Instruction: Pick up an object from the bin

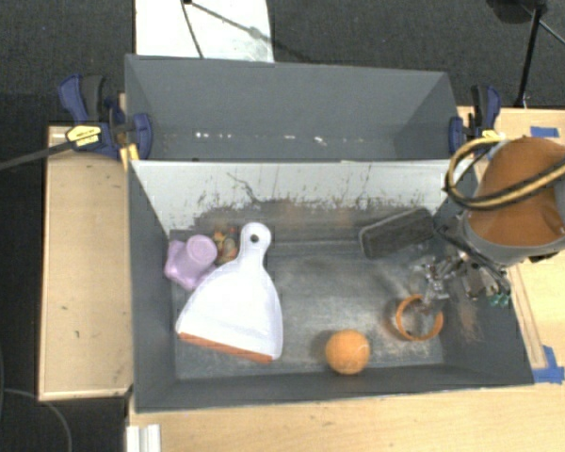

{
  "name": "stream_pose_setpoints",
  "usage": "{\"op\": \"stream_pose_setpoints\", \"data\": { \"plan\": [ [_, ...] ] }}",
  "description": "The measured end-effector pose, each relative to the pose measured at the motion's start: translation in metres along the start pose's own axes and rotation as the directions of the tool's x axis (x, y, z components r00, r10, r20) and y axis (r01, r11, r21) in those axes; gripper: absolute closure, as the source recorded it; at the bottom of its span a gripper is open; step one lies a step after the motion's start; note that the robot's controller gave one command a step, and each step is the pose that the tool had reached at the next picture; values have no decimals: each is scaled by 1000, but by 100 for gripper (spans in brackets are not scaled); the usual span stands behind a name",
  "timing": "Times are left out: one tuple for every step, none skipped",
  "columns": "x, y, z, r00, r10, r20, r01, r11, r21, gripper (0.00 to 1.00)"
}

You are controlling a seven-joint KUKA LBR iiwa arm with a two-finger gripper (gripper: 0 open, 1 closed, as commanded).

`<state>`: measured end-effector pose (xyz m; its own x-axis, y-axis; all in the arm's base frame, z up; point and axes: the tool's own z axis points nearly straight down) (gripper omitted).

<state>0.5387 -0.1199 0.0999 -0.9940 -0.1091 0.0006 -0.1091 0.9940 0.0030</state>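
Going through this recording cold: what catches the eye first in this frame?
A white scoop with an orange edge dominates the left half of the bin, with a lilac piece tucked at its upper left. An orange ball sits near the front wall. At the right, the gripper hangs close by an orange ring.

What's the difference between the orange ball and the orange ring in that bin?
The ball is solid and round; the ring is a thin open hoop with the bin floor showing through it. The ball lies alone near the front wall; the ring lies further right, just beside the gripper. Both are orange and rest on the bin floor.
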Motion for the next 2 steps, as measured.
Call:
{"op": "stream_pose_setpoints", "data": {
  "plan": [
    [0, 0, -23, 1000, -1, 0, 1, 1000, 1, 100],
    [0, -1, -45, 1000, 0, 0, 0, 1000, 2, 100]
  ]
}}
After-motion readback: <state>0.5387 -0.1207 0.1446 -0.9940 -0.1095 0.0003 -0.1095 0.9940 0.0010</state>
